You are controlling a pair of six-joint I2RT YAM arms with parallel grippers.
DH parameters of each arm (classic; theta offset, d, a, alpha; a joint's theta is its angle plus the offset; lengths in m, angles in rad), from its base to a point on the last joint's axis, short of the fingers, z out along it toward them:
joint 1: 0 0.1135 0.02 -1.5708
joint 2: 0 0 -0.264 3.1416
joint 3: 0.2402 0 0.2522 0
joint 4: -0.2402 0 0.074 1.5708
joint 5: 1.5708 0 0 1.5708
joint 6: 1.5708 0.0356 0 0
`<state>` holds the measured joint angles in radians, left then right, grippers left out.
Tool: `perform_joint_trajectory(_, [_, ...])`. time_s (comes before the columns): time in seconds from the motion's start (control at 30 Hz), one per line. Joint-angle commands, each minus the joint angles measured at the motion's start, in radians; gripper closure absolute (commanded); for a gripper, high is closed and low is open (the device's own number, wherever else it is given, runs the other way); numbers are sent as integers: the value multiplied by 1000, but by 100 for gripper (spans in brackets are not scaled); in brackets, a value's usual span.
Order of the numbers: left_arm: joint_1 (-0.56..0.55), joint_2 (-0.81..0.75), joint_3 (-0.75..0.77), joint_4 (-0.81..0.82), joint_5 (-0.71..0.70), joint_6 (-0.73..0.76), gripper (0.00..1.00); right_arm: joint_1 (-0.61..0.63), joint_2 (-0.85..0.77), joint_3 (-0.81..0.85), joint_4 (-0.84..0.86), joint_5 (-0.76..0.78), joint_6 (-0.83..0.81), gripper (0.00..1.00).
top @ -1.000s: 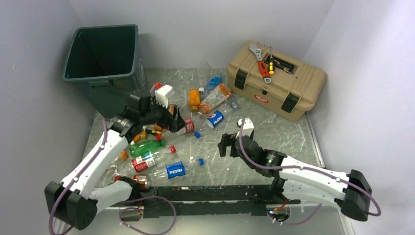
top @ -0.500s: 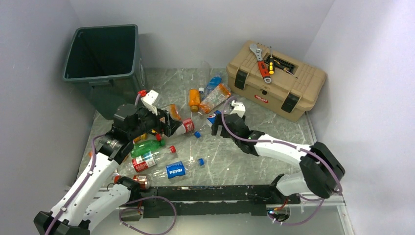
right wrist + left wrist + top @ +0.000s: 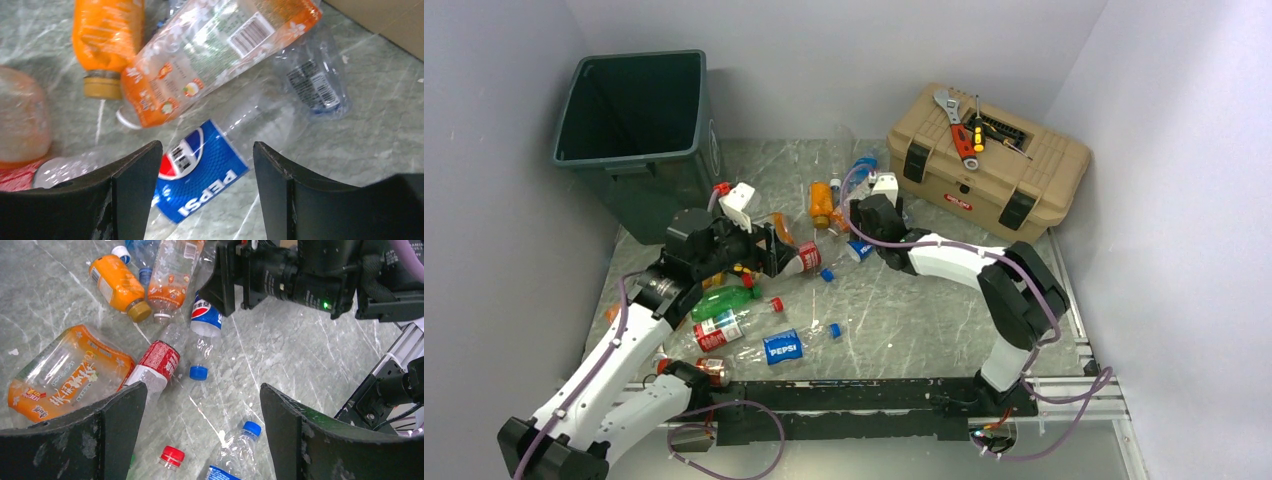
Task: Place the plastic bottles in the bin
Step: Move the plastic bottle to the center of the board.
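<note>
Tabletop is glossy, grey-green w/ white marble veins. Bottles lie scattered across it: thin crinkly clear plastic, some dented, w/ coloured caps. They're all down on the table, in front & to the right of the bin, which stands at the far-left corner. It's a tall, smooth, dark green-grey box w/ a rimmed top. Its inside is too dark to read.

Tan toolbox at far right has a ribbed lid & black latches, w/ tools lying on top.

Left gripper has its jaws spread wide & nothing in them. It hovers over a red-label bottle & a blue cap. Its fingers are matte black & scuffed.

Right gripper is partly open & straddles a Pepsi bottle. The blue label sits btw the jaws, w/ a sliver of table showing on one side, so no grip. Just beyond it are an opaque orange bottle & a clear one w/ an orange label.

Right wrist view is blurry, & the Pepsi bottle's lower end is cut off at the frame edge. From the top, the left arm covers several bottles.
</note>
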<state>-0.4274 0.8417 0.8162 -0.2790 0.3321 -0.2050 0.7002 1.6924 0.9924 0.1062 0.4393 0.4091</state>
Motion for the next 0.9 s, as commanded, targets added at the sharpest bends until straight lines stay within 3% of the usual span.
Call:
perform_joint_trajectory(0.0, [-7,8,22,3,-15,-10,12,-49,43,80,11,2,-72,30])
perform_joint_trajectory(0.2, [-12,20,14,9,-4,-9,12,-71,94,109,-11,-4,-86,35])
perform_joint_trajectory(0.43, [-35,102,43,-26,19,-17,14,-73,70,15,-31,26,-7,40])
perform_joint_trajectory(0.77, [-66,115,42,-38,1,-3,14,-41,-167,-263,-68,34,172,42])
perform_joint_trajectory(0.87, [-78,127,49,-51,-12,5,14,-35,-285,-328,-92,32,198,36])
